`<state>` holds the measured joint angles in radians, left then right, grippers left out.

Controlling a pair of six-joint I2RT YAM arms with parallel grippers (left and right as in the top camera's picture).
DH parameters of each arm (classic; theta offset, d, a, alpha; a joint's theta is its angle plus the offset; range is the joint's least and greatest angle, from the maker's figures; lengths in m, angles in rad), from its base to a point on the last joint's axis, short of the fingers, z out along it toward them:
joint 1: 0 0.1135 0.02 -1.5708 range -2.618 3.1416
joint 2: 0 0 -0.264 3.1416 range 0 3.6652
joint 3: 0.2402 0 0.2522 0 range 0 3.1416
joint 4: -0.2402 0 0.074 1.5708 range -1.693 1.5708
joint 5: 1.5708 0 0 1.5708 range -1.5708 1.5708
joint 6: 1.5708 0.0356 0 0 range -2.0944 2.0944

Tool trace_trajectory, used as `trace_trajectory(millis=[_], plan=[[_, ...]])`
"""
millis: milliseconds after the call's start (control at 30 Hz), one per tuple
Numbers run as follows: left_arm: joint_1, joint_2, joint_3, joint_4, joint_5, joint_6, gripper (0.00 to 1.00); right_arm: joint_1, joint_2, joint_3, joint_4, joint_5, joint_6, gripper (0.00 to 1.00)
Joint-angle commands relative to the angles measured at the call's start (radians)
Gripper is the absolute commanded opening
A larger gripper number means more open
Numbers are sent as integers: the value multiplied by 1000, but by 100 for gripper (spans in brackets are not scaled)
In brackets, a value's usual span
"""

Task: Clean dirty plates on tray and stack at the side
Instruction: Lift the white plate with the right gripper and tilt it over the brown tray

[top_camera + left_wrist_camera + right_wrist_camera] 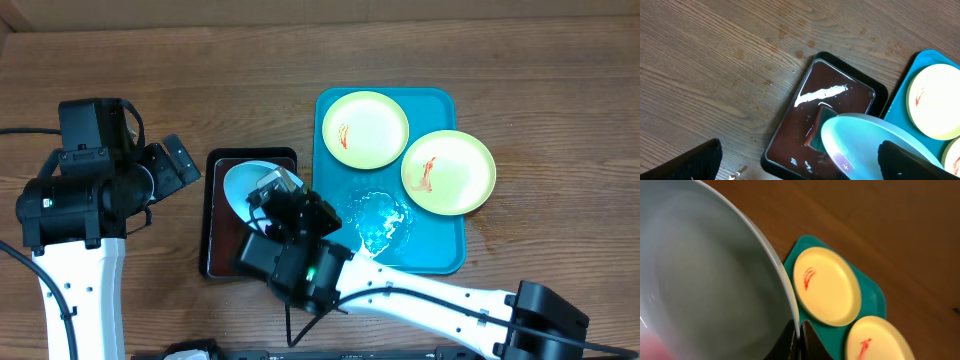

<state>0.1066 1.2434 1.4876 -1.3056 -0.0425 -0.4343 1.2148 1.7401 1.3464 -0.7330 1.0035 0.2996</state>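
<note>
My right gripper [285, 205] is shut on the rim of a pale plate [245, 185] and holds it tilted over the dark brown tray [215, 215]. The right wrist view shows the jaws [800, 337] pinching that plate's edge [705, 280]. Two yellow-green plates with red sauce smears, one at the back [366, 130] and one to the right [448, 172], lie on the turquoise tray [440, 255]. My left gripper [175, 165] is open and empty, left of the brown tray. In the left wrist view the held plate [875, 140] shows at the lower right, partly behind the right finger.
The brown tray [830, 95] is wet, with a white foam streak [820, 94] and a sponge [815, 135] partly hidden under the held plate. A wet, foamy patch [380, 220] lies on the turquoise tray's near left part. Bare wooden table surrounds both trays.
</note>
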Motion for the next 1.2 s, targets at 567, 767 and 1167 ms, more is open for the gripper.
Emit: trace_trajectory(millis=[567,767,1167], plan=[[5,-6,23,0,-17,16,100,82,-55,37,134,346,-127,4],[5,-6,23,0,-17,16,100,95,-55,37,161,346,-152,4],[5,-6,23,0,-17,16,100,95,-55,37,164,346,-152,4]])
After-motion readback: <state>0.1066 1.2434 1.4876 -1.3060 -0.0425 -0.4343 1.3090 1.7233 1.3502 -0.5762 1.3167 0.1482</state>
